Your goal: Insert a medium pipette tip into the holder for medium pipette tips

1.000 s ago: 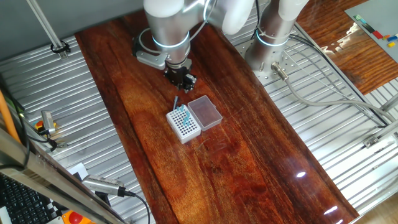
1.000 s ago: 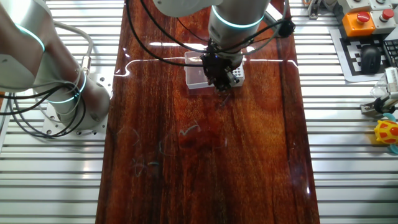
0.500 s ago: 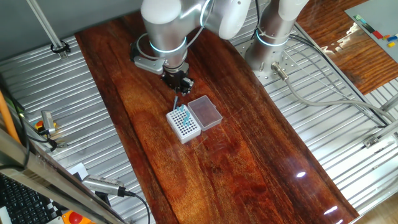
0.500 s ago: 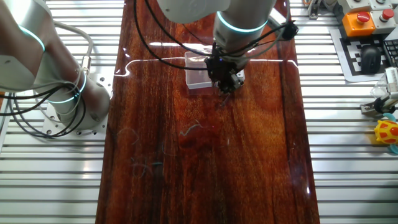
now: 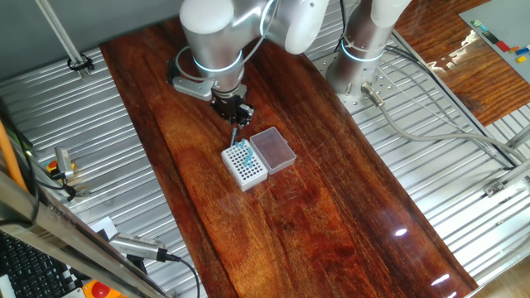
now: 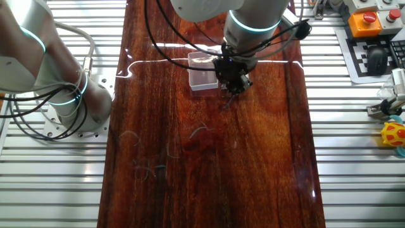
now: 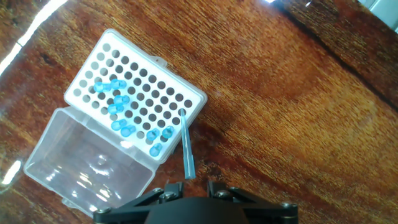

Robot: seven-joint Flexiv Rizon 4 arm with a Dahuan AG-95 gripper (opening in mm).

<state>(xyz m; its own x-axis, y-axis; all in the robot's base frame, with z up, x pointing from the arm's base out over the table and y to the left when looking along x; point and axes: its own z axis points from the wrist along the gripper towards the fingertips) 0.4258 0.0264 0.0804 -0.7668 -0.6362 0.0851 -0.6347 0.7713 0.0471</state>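
Observation:
The holder is a small white box with a grid of dark holes, and its clear lid lies open beside it. Several blue tips sit in its holes. The medium pipette tip, thin and pale blue, leans with its narrow end in a hole at the holder's far edge. My gripper is just above the tip's wide end with the jaws apart, not holding it. In one fixed view the gripper hovers over the tip and the holder. In the other fixed view the gripper hides most of the holder.
The lid is attached on the holder's right side and also shows in the other fixed view. The dark wooden tabletop lies between ribbed metal surfaces. A second arm's base stands at the back right.
The gripper has shifted a little to the left in one fixed view, to the right in the other. The tip and holder have stayed in place.

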